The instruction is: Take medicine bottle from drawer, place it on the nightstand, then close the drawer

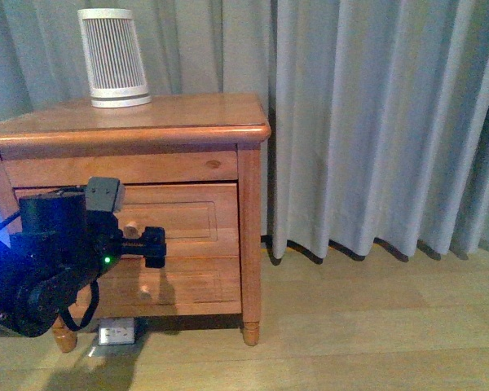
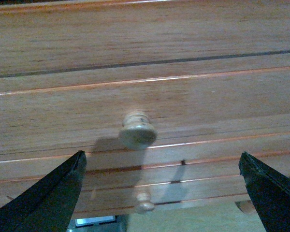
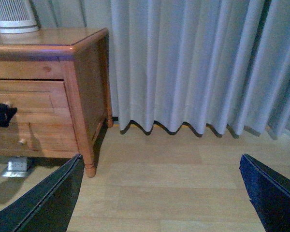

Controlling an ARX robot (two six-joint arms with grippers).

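The nightstand (image 1: 179,122) stands at the left, its upper drawer (image 1: 191,213) looking shut. The medicine bottle is hidden. My left gripper (image 1: 155,247) hangs open right in front of the drawer fronts, beside the upper drawer's round knob (image 1: 129,227). In the left wrist view the knob (image 2: 137,130) sits a short way ahead of the open left gripper (image 2: 162,193), untouched, with the lower drawer's knob (image 2: 144,203) beyond it. My right gripper (image 3: 159,198) is open over bare floor, away from the nightstand (image 3: 82,72), and is out of the front view.
A tall white ribbed cone (image 1: 112,59) stands on the nightstand top at the back left. Grey curtains (image 1: 375,122) hang behind and to the right. A small white box (image 1: 116,331) lies on the wooden floor (image 1: 359,326) under the nightstand.
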